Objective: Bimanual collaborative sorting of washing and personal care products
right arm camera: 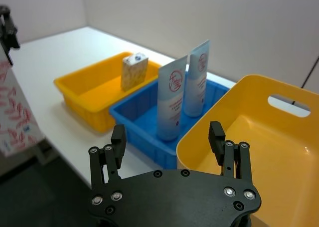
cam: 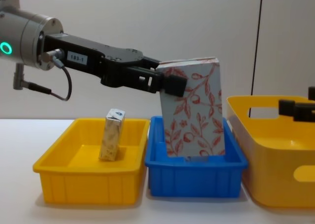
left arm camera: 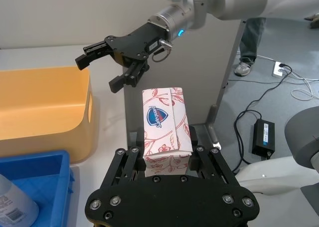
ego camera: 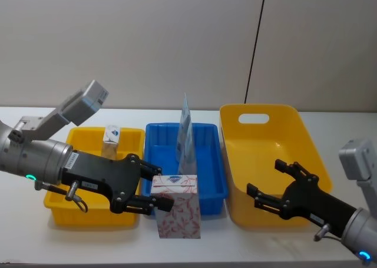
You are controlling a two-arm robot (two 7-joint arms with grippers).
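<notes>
The left gripper hangs at the near side of the blue bin (ego camera: 211,162), the middle one in a row of three. Nearest the robot, just in front of the blue bin's near left corner, the left gripper (ego camera: 156,187) has its fingers pressed against two opposite sides of the white box with red leaf-vine print (ego camera: 178,216), close to its top. The box is clear of the table (ego camera: 35,244) and tilted, its top leaning leftward in the chest view. To the right of the blue bin, the right gripper (ego camera: 274,181) hovers over the near part of the large yellow bin (ego camera: 259,139), fingers spread wide with nothing between them. That large yellow bin stands just beside the blue bin's right wall, and the small yellow bin (ego camera: 88,216) just beside its left wall. Farther back, inside the blue bin about midway across, the two pale blue tubes (right arm camera: 172,97) stand upright, flat ends up and close together; whether they touch cannot be told. About level with them, left of the blue bin, the small cream carton (ego camera: 111,139) stands upright in the far part of the small yellow bin.
</notes>
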